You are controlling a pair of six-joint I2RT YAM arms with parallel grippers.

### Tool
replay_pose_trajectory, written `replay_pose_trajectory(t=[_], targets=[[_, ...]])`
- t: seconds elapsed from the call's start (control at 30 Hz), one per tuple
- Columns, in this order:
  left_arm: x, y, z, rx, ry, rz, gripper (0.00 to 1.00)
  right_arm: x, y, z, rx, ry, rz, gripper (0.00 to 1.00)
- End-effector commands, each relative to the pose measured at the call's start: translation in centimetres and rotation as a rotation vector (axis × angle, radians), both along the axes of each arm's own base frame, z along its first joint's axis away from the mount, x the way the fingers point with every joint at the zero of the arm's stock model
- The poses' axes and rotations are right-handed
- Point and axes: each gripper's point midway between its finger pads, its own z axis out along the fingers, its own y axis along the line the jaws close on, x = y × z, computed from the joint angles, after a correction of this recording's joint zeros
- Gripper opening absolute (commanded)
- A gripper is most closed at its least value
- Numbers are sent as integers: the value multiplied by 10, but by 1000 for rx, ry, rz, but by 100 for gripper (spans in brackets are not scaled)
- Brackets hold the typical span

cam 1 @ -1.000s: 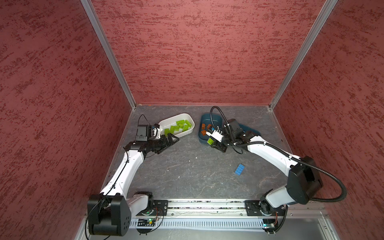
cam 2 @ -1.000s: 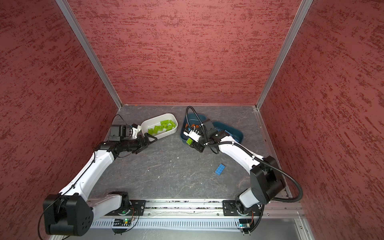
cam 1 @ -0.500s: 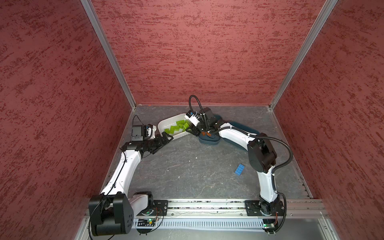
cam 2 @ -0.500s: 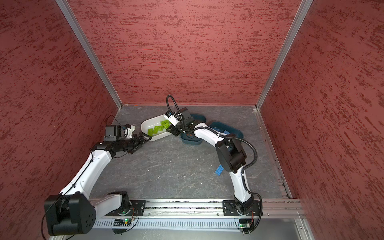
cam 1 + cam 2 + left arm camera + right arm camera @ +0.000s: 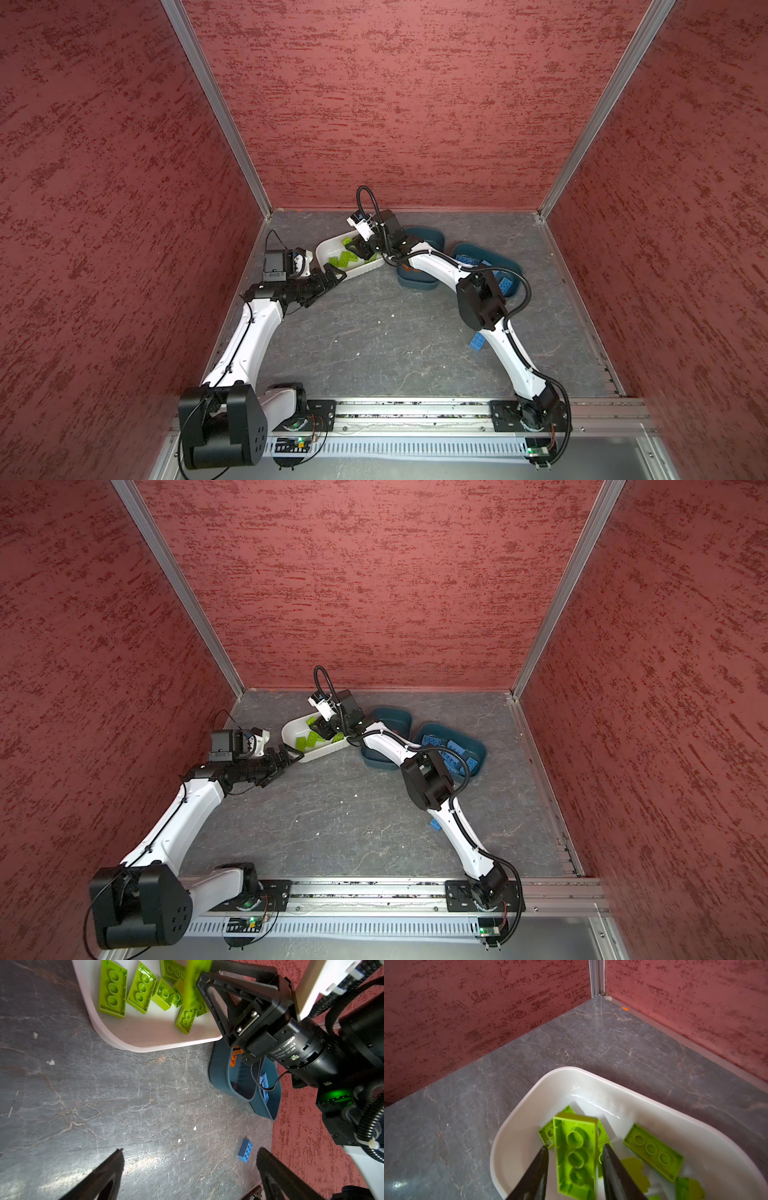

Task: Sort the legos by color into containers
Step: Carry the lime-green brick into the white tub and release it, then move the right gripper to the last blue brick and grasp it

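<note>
Right arm reaches across the middle; the right gripper (image 5: 575, 1147) hangs over the white tub (image 5: 529, 1093). Its jaws are partly open, a touch wider than the green brick (image 5: 577, 1130) standing on end between them. In the right wrist view I see a thin gap on each side of that brick, so I read it as not clamped. In the left wrist view it shows as a green smear.

More green bricks (image 5: 113, 989) lie flat and tilted on the tub floor, several studs-down.

Left gripper (image 5: 191, 1167) is spread fully wide and holds nothing. In both top views it sits well above the table (image 5: 374, 332), just beside the near corner of the white tub.

To the right of the white tub, a teal tub (image 5: 415, 286) holds orange bricks (image 5: 233, 1059). A second teal tub (image 5: 505, 262) beside it holds blue bricks (image 5: 432, 741).

One blue brick (image 5: 245, 1150) lies loose on the table, well apart from the tubs, partly hidden by the right forearm in both top views.
</note>
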Motion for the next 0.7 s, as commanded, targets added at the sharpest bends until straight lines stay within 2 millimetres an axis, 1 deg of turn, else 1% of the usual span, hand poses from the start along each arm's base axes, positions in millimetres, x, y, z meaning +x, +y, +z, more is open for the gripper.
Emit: replay_pose_trajectory(t=[0.0, 0.07, 0.1, 0.2, 0.3, 0.33, 0.43, 0.53, 0.67], targets=[[0, 2, -5, 8, -2, -3, 100, -2, 5, 11, 8, -6, 5, 55], [-1, 2, -5, 6, -1, -3, 100, -5, 1, 15, -7, -13, 6, 60], [-1, 2, -5, 6, -1, -4, 100, -7, -2, 18, -17, -20, 3, 61], [0, 1, -3, 3, -3, -8, 100, -14, -18, 35, -31, -51, -14, 64], [-1, -2, -3, 0, -3, -16, 100, -31, -43, 46, -68, -57, -29, 67], [-1, -3, -3, -1, -4, -20, 100, -39, -56, 51, -87, -56, -41, 68], [0, -7, -3, -7, -4, -33, 100, -64, -92, 54, -155, -22, -87, 73], [0, -15, -3, -8, -2, -56, 100, -92, -134, 50, -235, 48, -154, 75], [0, -25, -3, -13, 2, -81, 100, -130, -198, 39, -307, 194, -326, 79]])
